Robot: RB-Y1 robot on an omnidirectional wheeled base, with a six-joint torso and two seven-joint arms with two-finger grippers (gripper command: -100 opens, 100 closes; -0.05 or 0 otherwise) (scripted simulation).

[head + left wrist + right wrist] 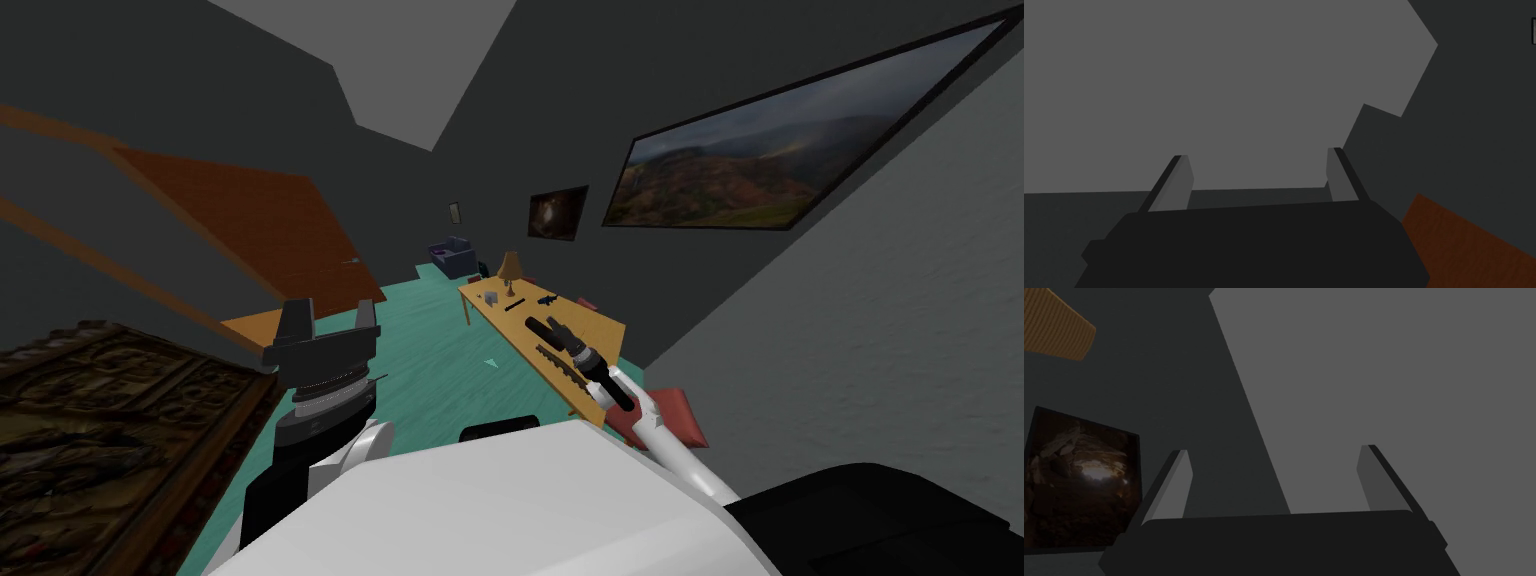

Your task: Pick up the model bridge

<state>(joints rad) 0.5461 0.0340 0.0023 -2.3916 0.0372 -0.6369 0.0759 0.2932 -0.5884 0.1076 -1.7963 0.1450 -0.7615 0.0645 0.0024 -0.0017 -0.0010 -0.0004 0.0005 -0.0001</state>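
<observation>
The left gripper (328, 320) is raised on its dark, ringed wrist over the teal floor (430, 350). Its two thin grey fingers (1180, 182) stand wide apart, holding no object. The right gripper (543, 326) reaches forward on a white forearm over a long, orange-brown wooden table (600, 330). Its fingers (1176, 483) are likewise spread apart and grip no object.

The dark, long, ribbed model bridge (556, 364) lies on the table towards its near end, along the long edge that faces the floor. It is just beside the right wrist, and the arm partly covers it. I cannot tell whether the arm touches it. A red cushion (672, 415) shows at the table's near corner, against the grey wall.

Further along the table stand a small grey cube (490, 297) and a tan-shaded lamp (510, 268), both near the far end. Beyond the table a dark blue sofa (452, 256) sits by the far wall. A wide, dark-framed landscape painting (780, 160) hangs on the wall beside the table.
</observation>
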